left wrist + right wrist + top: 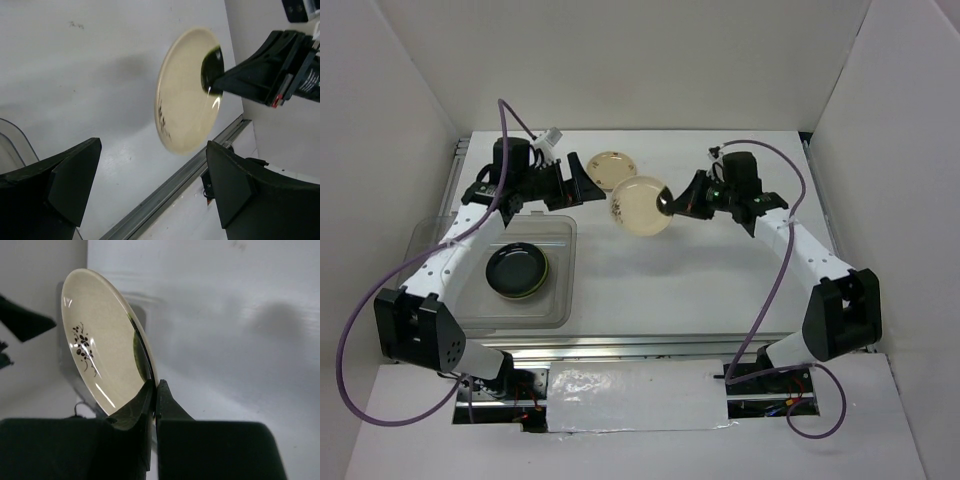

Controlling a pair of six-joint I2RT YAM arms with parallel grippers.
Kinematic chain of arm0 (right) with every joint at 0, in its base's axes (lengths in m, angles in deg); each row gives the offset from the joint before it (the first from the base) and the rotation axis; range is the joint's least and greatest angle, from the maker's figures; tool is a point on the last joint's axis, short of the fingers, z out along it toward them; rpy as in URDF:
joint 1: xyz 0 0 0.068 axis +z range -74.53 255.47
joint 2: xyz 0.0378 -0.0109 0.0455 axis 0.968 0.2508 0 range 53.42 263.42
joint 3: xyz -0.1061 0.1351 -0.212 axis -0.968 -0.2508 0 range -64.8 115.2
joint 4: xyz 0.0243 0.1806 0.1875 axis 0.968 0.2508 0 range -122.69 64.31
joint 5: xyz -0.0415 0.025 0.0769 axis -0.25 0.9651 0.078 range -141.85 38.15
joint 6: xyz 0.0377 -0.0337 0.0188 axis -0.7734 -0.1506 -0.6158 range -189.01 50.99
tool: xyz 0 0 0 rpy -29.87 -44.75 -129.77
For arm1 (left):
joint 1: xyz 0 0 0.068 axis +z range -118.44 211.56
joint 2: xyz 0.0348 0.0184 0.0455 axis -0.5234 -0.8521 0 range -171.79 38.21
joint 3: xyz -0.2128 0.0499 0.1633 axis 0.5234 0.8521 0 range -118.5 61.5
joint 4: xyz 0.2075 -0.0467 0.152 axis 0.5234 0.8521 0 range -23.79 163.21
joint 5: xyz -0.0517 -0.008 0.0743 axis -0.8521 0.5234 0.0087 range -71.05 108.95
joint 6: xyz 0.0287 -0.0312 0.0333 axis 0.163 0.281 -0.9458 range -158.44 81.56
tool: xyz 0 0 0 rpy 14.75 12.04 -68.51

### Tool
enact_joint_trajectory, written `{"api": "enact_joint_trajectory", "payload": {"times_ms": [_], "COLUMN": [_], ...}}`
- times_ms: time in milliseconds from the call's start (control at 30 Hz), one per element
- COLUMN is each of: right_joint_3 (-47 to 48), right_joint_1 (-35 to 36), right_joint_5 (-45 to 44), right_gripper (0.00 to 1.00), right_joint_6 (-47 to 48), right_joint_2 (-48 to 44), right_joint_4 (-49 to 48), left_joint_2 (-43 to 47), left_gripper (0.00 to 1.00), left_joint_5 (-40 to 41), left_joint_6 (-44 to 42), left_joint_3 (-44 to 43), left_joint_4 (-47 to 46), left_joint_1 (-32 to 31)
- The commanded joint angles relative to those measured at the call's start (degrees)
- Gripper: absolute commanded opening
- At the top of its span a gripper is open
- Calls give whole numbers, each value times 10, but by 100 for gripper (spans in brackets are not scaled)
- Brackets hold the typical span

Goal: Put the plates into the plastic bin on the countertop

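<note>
Clamped by the rim in the right gripper (pixel 154 390), fingers closed tight on it: a cream plate (pixel 638 205) with a dark sprig, tilted up on edge, clear of the countertop (pixel 700 280), about midway across and toward the far edge. Just beside it, nearer the far edge and flat on the top: a second cream plate (pixel 610 165), untouched. Facing the held plate from the left, near but not touching: the left gripper (pixel 152 147), fingers spread wide, holding nothing.

Already in the bin (pixel 570 270), by the left edge: a black plate (pixel 515 268) stacked on a green plate (pixel 544 282), seen only as a lime sliver. Anything further beneath, impossible to tell. No other plates in view.

By that count, partway through: at least two in, one in the air and well apart from the bin, one waiting. Next, probably a hand-over to the left side or a carry across to the bin.

Beyond: white matte top with a smudge or two and faint shadows. Metal rail (pixel 640 345) along the near edge. Plain white panels (pixel 670 60) closing in the far, left and right sides. Purple cables (pixel 761 318) looping off both arms.
</note>
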Motion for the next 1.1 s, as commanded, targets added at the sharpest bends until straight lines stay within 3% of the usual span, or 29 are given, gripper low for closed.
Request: {"api": "enact_joint_trajectory", "payload": {"times_ms": [0, 200, 333, 433, 467, 500, 600, 633, 767, 867, 967, 1067], "right_joint_3": [-26, -28, -17, -7, -3, -3, -30, -45, -111, -142, -161, -176], "right_joint_1": [17, 39, 51, 52, 52, 50, 33, 26, -14, -32, -36, -44], "right_joint_5": [139, 172, 164, 165, 166, 167, 179, 130, 42, 61, 74, 89], "right_gripper": [0, 0, 0, 0, 0, 2, 85, 100, 100, 100, 100, 100], "right_joint_6": [-15, -50, -57, -70, -72, -78, -81, -70, -40, -23, -19, -25], "right_joint_2": [-4, -5, 9, 26, 31, 36, 25, 17, -12, -7, -4, 1], "right_joint_4": [-91, -128, -132, -143, -147, -151, -180, -167, -117, -123, -138, -159], "left_joint_2": [-5, -1, -5, -5, -5, -6, 18, 33, 163, 321, 382, 382], "left_gripper": [99, 93, 75, 41, 15, 3, 0, 0, 0, 0, 0, 0], "left_joint_5": [-20, -18, -26, -28, -29, -32, 15, 49, 318, 424, 447, 438], "left_joint_6": [12, 16, 14, 13, 8, 4, 3, 10, 140, 204, 218, 210], "left_joint_3": [-23, 10, 15, 17, 11, 7, -8, -3, 97, 197, 253, 290], "left_joint_4": [-35, -48, -42, -42, -31, -21, 30, 50, 123, 144, 160, 143], "left_joint_1": [-6, -16, -18, -22, -23, -22, -14, 2, 81, 152, 201, 229]}}
